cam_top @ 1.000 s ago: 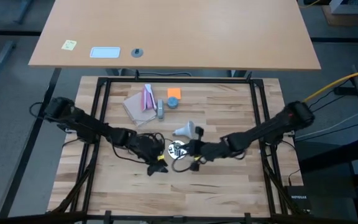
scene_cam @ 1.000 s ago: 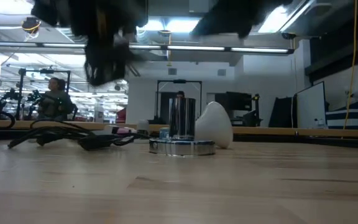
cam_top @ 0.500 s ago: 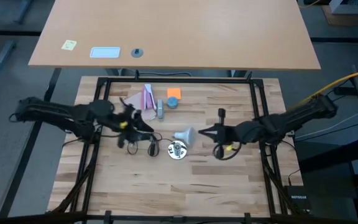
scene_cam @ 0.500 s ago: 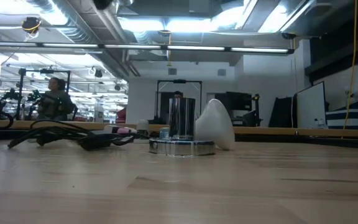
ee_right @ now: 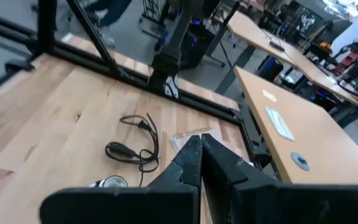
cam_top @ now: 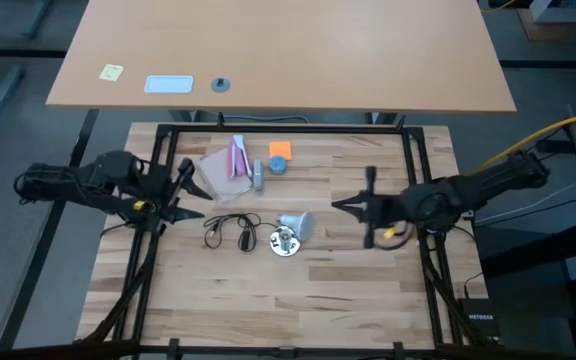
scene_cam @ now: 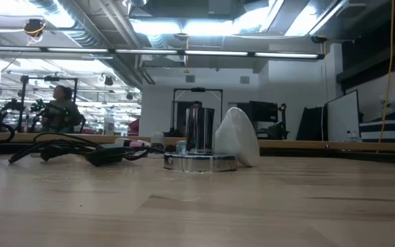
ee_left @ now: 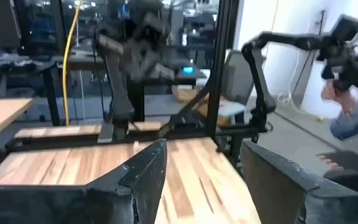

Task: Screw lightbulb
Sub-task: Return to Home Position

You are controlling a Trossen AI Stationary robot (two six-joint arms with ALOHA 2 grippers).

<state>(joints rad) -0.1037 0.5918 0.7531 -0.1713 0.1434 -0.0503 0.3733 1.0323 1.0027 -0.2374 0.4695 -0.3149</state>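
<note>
The white lightbulb [cam_top: 293, 222] lies on its side on the wooden table, right beside the round silver socket [cam_top: 285, 242]. In the low view the lightbulb [scene_cam: 236, 137] shows behind the socket's chrome post [scene_cam: 199, 136]. The socket's black cord [cam_top: 230, 232] curls to its left. My left gripper [cam_top: 190, 192] hangs open over the table's left part, pointing level across the table, its fingers [ee_left: 143, 177] apart around nothing. My right gripper [cam_top: 338, 206] is shut and holds nothing, over the right part and right of the bulb; it shows in its wrist view [ee_right: 201, 155].
At the table's far middle lie a pink-and-tan packet [cam_top: 226, 165], a grey piece [cam_top: 258, 176], an orange block [cam_top: 280, 150] and a small blue-grey round piece [cam_top: 278, 165]. A black frame [cam_top: 288, 127] rims the table. A person's hand [ee_left: 347, 127] shows beyond the table's right side.
Both grippers have drawn up and away from the socket, the left toward the table's left edge, the right toward its right edge, each rolling as it went. The lightbulb has rolled a little closer to the socket. The cord, earlier under my left arm, now shows.
</note>
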